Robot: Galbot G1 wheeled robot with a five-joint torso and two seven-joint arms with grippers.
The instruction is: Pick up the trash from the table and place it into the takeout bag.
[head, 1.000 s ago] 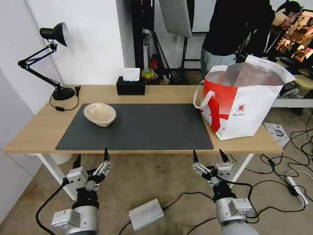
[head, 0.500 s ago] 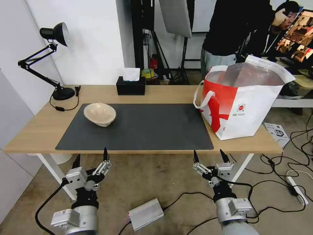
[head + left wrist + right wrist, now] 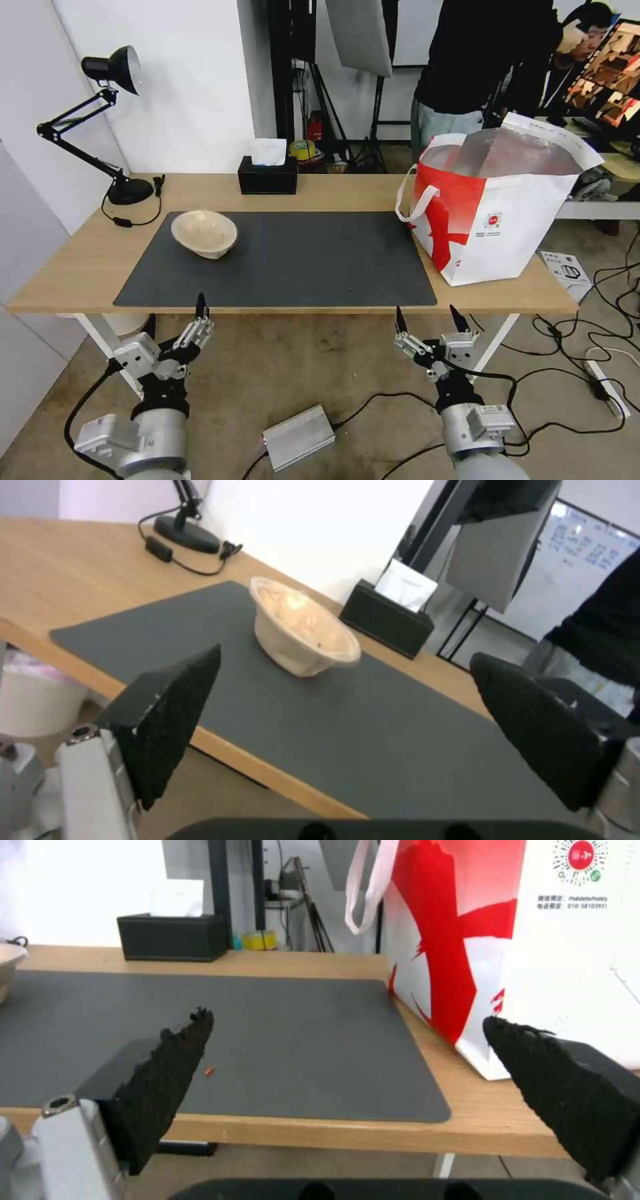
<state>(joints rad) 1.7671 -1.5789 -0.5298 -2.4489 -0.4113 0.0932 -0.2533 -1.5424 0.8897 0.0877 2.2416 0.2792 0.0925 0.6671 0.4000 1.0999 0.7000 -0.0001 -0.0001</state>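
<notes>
One piece of trash sits on the table in the head view: the shallow beige bowl, resting on the far left part of the dark grey mat, with nothing clearly visible inside it from here. At the right end of the table stands the takeout bag, upright, its mouth open and the silver foil lining showing; what lies inside cannot be made out. A black tissue box stands at the far edge and a black desk lamp at the far left corner. Both arms hang below the near table edge: the left gripper under the mat's left end, the right gripper under its right end, each with fingers spread and nothing between them.

From the left wrist view, the left gripper has its black fingers wide apart, and the shallow beige bowl stands beyond them on the mat, well apart from the tips, with pale orange smears inside. The tissue box lies behind it.

From the right wrist view, the right gripper is likewise spread and empty, near the table edge. The takeout bag stands just beyond its right finger, and a small reddish crumb lies on the mat
</notes>
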